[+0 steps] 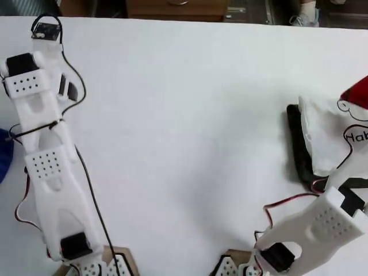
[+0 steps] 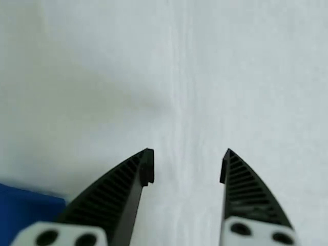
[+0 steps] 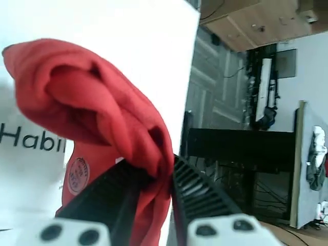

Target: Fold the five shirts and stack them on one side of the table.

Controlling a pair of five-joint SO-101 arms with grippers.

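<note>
At the table's right edge lies a pile: a white shirt (image 1: 322, 138) with black lettering on top of a black shirt (image 1: 298, 144). A red shirt (image 1: 357, 92) shows above the white one at the frame's edge. In the right wrist view my right gripper (image 3: 156, 177) is shut on a bunched fold of the red shirt (image 3: 87, 102), held over the white shirt (image 3: 31, 154). My left gripper (image 2: 185, 164) is open over bare white table with nothing between its fingers. A blue shirt (image 1: 3, 154) peeks in at the table's left edge, beside the left arm (image 1: 49, 167).
The white table (image 1: 184, 115) spreads bare between the two arms. The right arm (image 1: 316, 227) leans from the near edge toward the pile. Wires trail along both arms. Beyond the table's far edge are floor and furniture (image 3: 241, 148).
</note>
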